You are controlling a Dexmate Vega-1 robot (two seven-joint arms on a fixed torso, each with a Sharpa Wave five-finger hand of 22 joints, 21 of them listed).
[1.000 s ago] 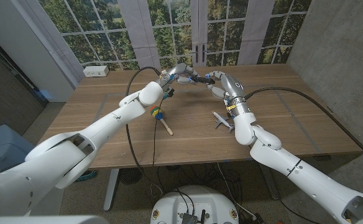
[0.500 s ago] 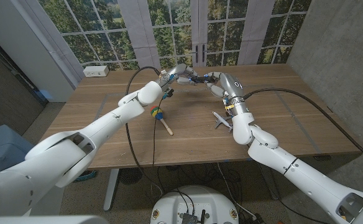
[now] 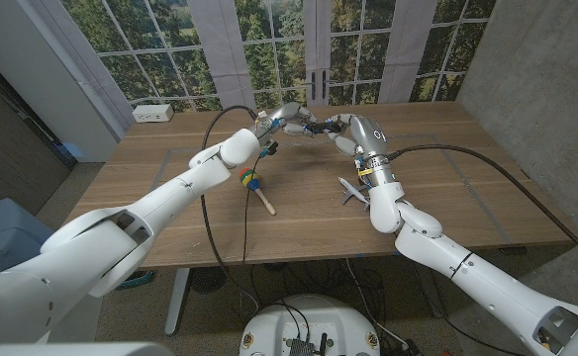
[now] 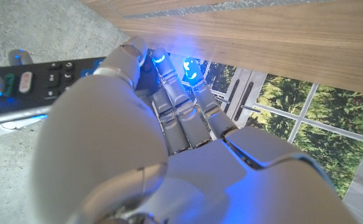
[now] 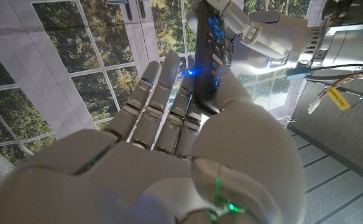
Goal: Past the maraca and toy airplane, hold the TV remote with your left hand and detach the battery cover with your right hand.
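From the head camera I count two arms reaching to the far middle of the table (image 3: 437,188), one remote, one maraca and one toy airplane. My left hand (image 3: 281,119) and right hand (image 3: 340,131) meet above the far part of the tabletop, with the dark remote (image 3: 311,127) held up between them, off the wood. The left hand's fingers are closed around one end of it; the right hand's fingers touch the other end, though I cannot tell from here how firmly they grip. The maraca (image 3: 256,188) lies nearer to me under the left forearm, and the airplane (image 3: 353,190) sits just beside the right forearm; the two are well apart.

On the left wrist camera, my left hand (image 4: 163,124) wraps the remote (image 4: 32,87), its button face showing, with one thumb over its top.

On the right wrist camera, my right hand (image 5: 188,137) has its fingers extended beside the remote (image 5: 209,56), thumb against it, while the left hand (image 5: 256,31) grips the far end.
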